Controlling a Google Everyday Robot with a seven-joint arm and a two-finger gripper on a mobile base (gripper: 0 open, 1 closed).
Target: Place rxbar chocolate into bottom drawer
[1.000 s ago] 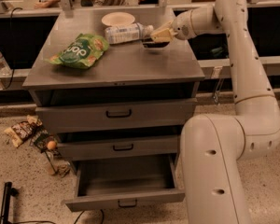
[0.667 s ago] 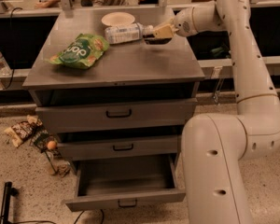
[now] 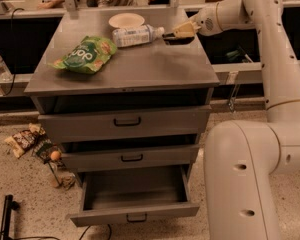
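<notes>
My gripper [image 3: 178, 34] is over the far right corner of the grey cabinet top [image 3: 140, 69], reaching in from the right. It is shut on the rxbar chocolate [image 3: 179, 40], a small flat dark bar held just above the surface, next to the cap end of the clear bottle [image 3: 135, 35]. The bottom drawer [image 3: 135, 213] is pulled out and open at the foot of the cabinet, and its inside looks bare. The two upper drawers are closed.
A green chip bag [image 3: 87, 54] lies on the left of the cabinet top. A white bowl [image 3: 126, 20] stands at the back. Snack wrappers [image 3: 25, 140] lie on the floor to the left. My white arm and base [image 3: 245, 179] stand right of the drawers.
My gripper with the dark bar has moved slightly right and up from the cabinet top, away from the bottle. The drawers, bag and bowl have not moved.
</notes>
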